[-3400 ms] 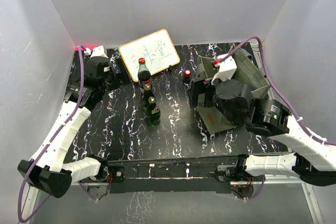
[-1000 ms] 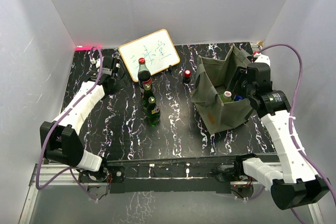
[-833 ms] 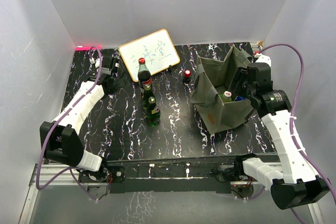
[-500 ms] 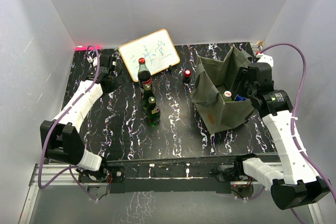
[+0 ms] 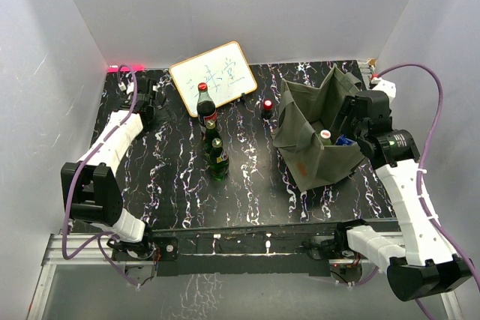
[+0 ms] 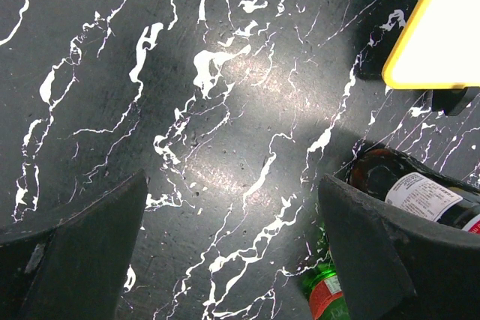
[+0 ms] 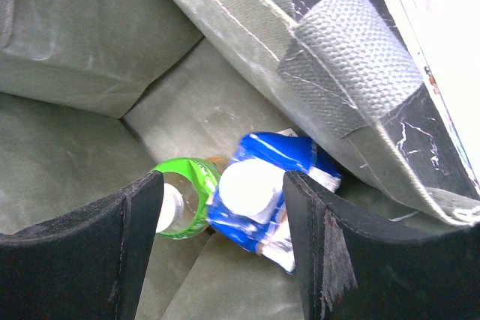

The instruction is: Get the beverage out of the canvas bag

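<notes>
"Right wrist view first: how does the right gripper [image 7: 221, 185] stand?"
"Its jaws are wide apart and hold nothing. They hang inside the olive-green floppy canvas bag [image 7: 82, 58]. Just beyond them, a blue-wrapped bottle with a white cap [image 7: 259, 200] sits low in the bag, cap facing the camera. It touches a clear bottle with a green label [image 7: 184, 189]."
"What would a good grasp need?"
"Probably a straight descent, so the fingers straddle the blue bottle alone and stay off the grey woven handle strap [image 7: 352, 65] and the soft wall."
"And the other arm?"
"Its left gripper [image 6: 232, 185] is near the table's far left corner. The jaws are spread and empty over the black marbled tabletop [image 6: 187, 73], well apart from the bag."
</notes>
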